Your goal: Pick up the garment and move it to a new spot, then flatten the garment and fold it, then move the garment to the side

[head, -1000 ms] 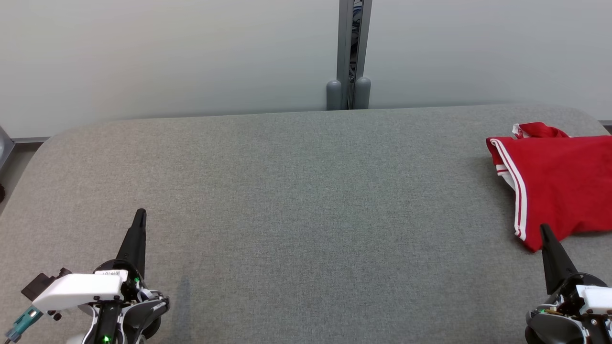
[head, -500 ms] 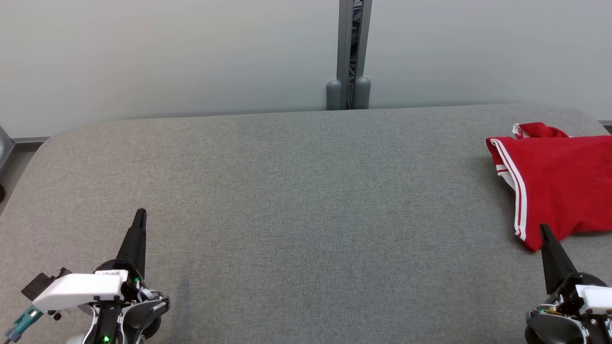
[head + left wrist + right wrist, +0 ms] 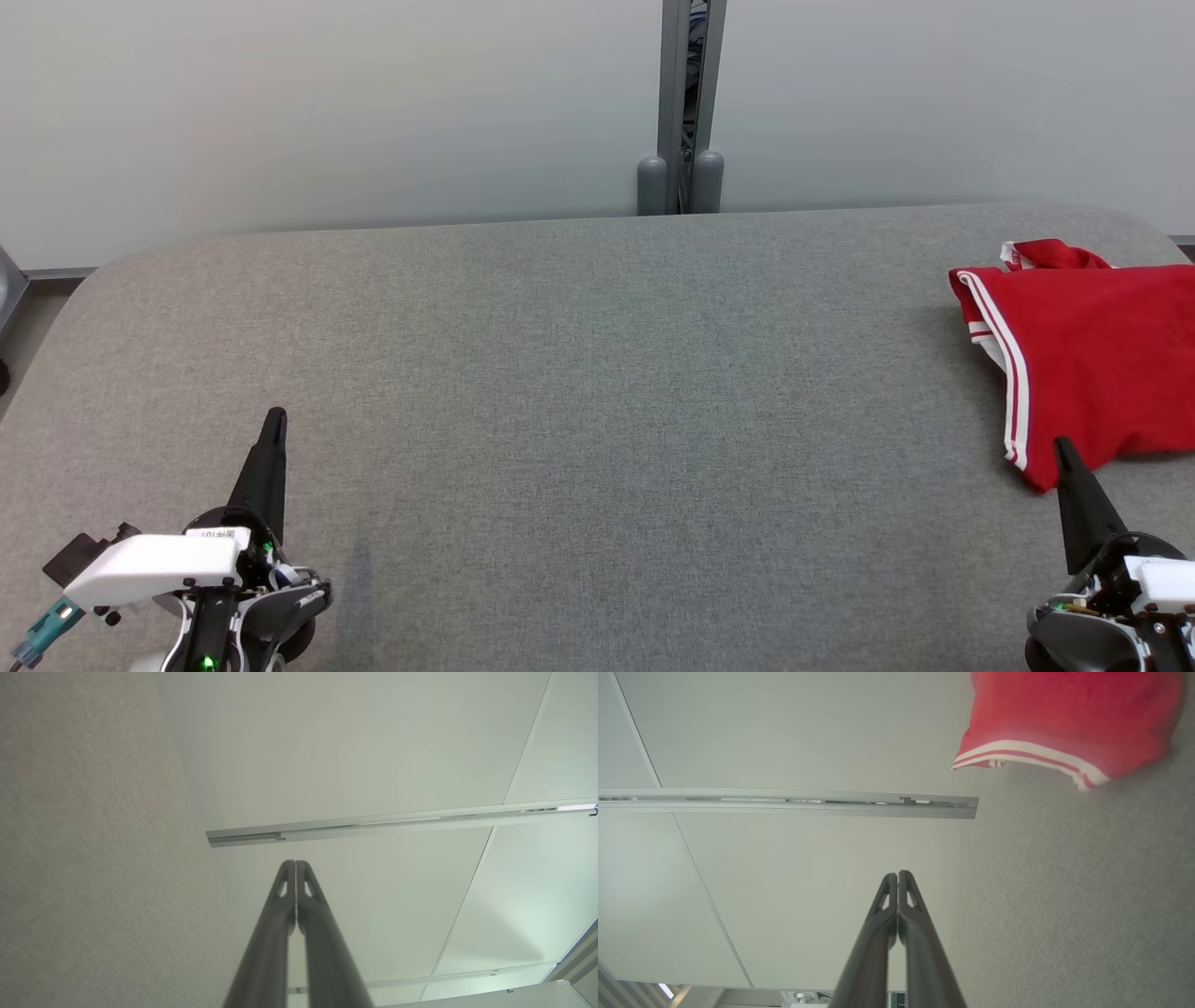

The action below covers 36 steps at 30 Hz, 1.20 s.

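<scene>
1. The red garment (image 3: 1088, 359) lies at the far right of the grey fabric-covered table (image 3: 597, 392). It is spread fairly flat, with a small rumpled bit at its far end. A doubled white stripe (image 3: 1016, 373) runs along its left edge.
2. Its right part runs out of the head view, so I cannot say whether it is a shirt or shorts, nor how many layers are stacked there.
3. The left gripper (image 3: 274, 420) sits at the lower left over bare table, well apart from the cloth. Its two dark fingers are pressed together on nothing.
4. The right gripper (image 3: 1061, 450) sits at the lower right, fingers likewise together and empty. Its tip is near the garment's near left corner. In the right wrist view the cloth lies ahead and off to one side, not touching.
5. Handling, as I judge it: this is light, soft, limp knit. It will sag and drape from any single pinch and may drag on the textured cover rather than slide. It is not fragile.
6. The striped edge looks like the firmest place to hold. Pinch it at two spread points, or at the corners, with one gripper each, so the cloth hangs open rather than bunching. Both sets of fingers must part first and come in low enough to get under the fabric.
</scene>
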### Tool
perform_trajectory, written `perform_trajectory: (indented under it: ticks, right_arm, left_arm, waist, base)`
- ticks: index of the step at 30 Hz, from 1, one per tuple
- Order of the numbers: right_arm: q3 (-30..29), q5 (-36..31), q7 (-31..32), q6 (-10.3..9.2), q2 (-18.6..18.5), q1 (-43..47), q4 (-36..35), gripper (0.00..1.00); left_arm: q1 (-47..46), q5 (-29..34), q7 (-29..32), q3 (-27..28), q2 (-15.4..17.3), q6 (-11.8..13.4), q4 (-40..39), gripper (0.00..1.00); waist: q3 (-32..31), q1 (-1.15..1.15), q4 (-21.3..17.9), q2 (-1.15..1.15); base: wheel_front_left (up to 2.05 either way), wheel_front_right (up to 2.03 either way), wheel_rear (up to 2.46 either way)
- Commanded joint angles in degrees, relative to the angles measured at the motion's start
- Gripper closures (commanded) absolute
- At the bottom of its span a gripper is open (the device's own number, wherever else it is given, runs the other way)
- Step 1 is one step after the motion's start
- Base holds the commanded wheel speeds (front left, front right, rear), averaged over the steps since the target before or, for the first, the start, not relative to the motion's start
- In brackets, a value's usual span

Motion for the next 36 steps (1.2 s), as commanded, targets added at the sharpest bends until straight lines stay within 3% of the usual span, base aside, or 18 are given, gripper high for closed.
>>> perform_trajectory:
  ticks: [1, 36]
  right_arm:
    - [-0.04, 0.3, -0.31, 0.02, -0.44, 0.66, -0.12, 1.0]
    - [1.15, 1.32, -1.3, 0.02, -1.42, 0.64, -0.28, 1.0]
  left_arm:
    - [-1.09, 0.19, 0.07, 0.31, 0.17, -0.15, 0.0, 1.0]
    - [-1.09, 0.63, 0.4, 0.63, -0.07, -0.1, -0.01, 1.0]
  waist:
    - [0.0, 0.0, 0.0, 0.0]
    - [0.0, 0.0, 0.0, 0.0]
  base:
    - [0.0, 0.0, 0.0]
    - [0.0, 0.0, 0.0]
